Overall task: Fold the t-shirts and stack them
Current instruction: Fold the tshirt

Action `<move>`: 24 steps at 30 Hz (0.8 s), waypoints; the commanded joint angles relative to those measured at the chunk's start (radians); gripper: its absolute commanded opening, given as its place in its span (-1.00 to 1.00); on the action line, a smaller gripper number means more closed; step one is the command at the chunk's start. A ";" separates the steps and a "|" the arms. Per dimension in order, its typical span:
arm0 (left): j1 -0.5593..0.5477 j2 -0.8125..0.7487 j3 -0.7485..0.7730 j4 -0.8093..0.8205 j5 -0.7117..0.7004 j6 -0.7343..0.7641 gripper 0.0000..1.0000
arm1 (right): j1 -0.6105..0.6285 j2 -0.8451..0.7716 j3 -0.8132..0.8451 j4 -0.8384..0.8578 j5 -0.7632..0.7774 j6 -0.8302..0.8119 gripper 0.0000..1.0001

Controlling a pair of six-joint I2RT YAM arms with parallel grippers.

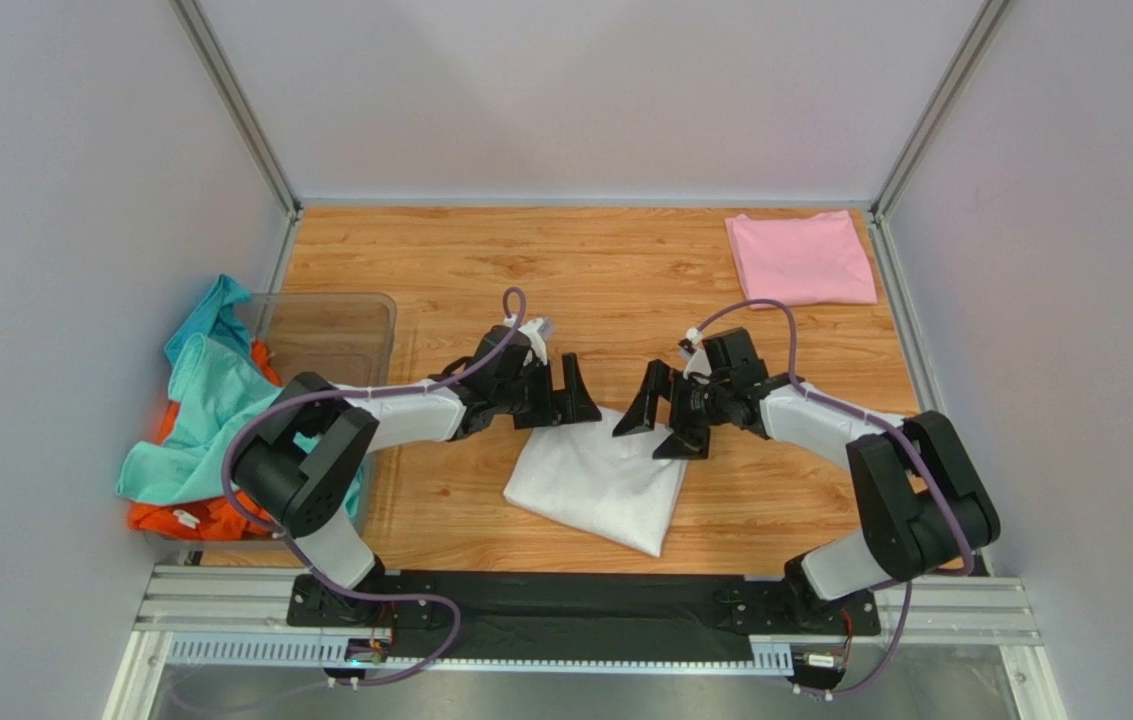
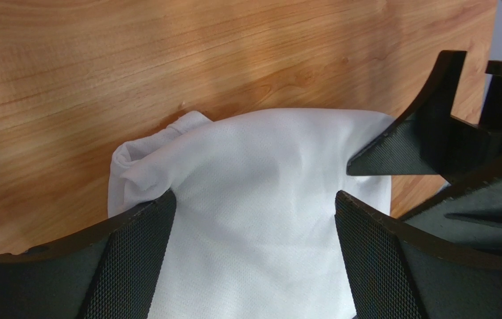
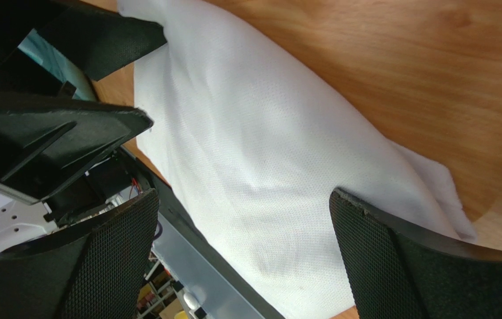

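A folded white t-shirt (image 1: 599, 480) lies on the wooden table (image 1: 527, 278) near the front middle. It also shows in the left wrist view (image 2: 253, 199) and in the right wrist view (image 3: 260, 159). My left gripper (image 1: 575, 402) is open and empty above the shirt's far left edge. My right gripper (image 1: 662, 422) is open and empty above the shirt's far right edge. A folded pale pink t-shirt (image 1: 801, 255) lies at the far right. A teal shirt (image 1: 209, 402) and an orange shirt (image 1: 197, 518) are heaped at the left edge.
A clear plastic bin (image 1: 329, 333) stands at the left, holding the heaped shirts. Metal frame posts and grey walls close in the table at the left, back and right. The arm bases sit on a black rail (image 1: 587, 608) at the front.
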 commanded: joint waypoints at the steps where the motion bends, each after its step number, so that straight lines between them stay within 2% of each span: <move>1: 0.016 0.047 -0.015 0.026 0.008 0.003 0.92 | -0.026 0.032 0.002 0.042 0.052 -0.032 1.00; 5: 0.029 0.009 -0.055 0.023 0.002 -0.003 0.91 | -0.072 0.096 0.019 0.013 0.066 -0.087 1.00; 10: 0.028 -0.170 -0.100 -0.028 -0.051 0.006 0.92 | -0.077 0.127 0.124 -0.061 0.058 -0.136 1.00; 11: 0.028 -0.205 -0.083 -0.084 -0.065 0.027 0.92 | -0.069 0.114 0.146 -0.104 0.058 -0.152 1.00; 17: 0.026 -0.508 0.012 -0.351 -0.269 0.144 0.99 | -0.014 -0.098 0.391 -0.403 0.216 -0.258 1.00; 20: 0.028 -0.650 0.050 -0.471 -0.364 0.184 0.99 | -0.005 -0.214 0.477 -0.496 0.283 -0.273 1.00; 23: 0.028 -0.776 0.081 -0.590 -0.424 0.190 0.99 | 0.004 -0.317 0.505 -0.561 0.366 -0.272 1.00; 24: 0.026 -0.842 0.083 -0.614 -0.445 0.191 0.99 | 0.003 -0.395 0.496 -0.567 0.421 -0.265 1.00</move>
